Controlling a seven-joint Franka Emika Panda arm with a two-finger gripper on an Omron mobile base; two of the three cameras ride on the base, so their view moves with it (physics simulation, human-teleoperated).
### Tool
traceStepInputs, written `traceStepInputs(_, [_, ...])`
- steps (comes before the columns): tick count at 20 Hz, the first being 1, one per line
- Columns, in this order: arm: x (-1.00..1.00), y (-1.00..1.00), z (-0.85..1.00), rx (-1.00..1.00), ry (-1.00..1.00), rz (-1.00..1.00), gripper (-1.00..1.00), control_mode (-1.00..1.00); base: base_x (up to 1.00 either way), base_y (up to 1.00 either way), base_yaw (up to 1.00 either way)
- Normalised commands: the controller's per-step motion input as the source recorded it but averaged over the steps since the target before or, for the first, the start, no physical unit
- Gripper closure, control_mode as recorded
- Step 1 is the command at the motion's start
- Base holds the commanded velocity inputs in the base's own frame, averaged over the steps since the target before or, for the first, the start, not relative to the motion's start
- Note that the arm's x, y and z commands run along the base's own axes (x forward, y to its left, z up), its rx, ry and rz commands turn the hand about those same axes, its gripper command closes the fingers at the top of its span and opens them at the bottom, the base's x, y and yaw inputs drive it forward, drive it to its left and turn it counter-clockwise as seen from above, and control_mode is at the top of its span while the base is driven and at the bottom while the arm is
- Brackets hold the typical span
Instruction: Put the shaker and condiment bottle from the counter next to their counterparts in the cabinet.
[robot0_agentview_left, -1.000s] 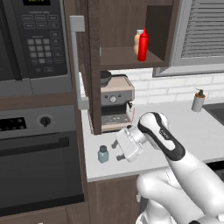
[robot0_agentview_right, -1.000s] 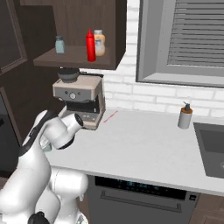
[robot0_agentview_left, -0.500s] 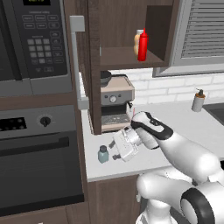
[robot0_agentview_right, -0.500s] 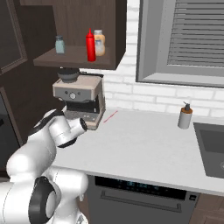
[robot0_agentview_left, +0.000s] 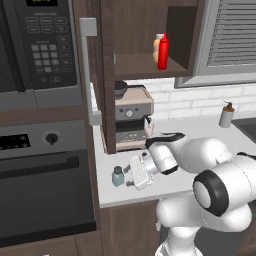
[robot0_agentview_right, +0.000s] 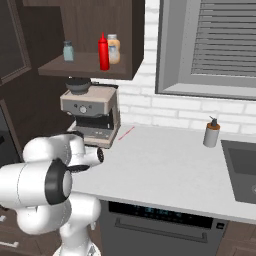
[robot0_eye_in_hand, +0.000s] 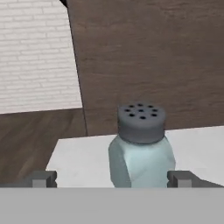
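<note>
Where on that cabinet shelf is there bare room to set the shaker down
The shelf is bare between the small jar at its left end and the red bottle. The right end is crowded: the red bottle stands right against the peach bottle. On the counter, the wide stretch between the coffee machine and the soap dispenser is bare too.

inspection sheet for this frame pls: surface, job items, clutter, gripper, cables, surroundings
surface: white counter, shaker standing near its left front corner.
job's things: shaker upright on the counter; condiment bottle already on the cabinet shelf beside a peach-orange bottle; second shaker at the shelf's left.
clutter: coffee machine under the cabinet; pump dispenser by the sink.
grippers: gripper open, fingertips just short of the shaker, not closed on it.
cables: nothing seen.
surroundings: microwave over oven, brick wall, window blinds.
</note>
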Motion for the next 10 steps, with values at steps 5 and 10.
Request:
traceStepInputs(5, [0.08,0.16,-0.45,0.11,-0.1,-0.06,-1.0,-1.0,0.0,0.0,0.0])
traceStepInputs(10, [0.03,0.49,-0.25,0.17,-0.15,-0.02,-1.0,-1.0,0.0,0.0,0.0])
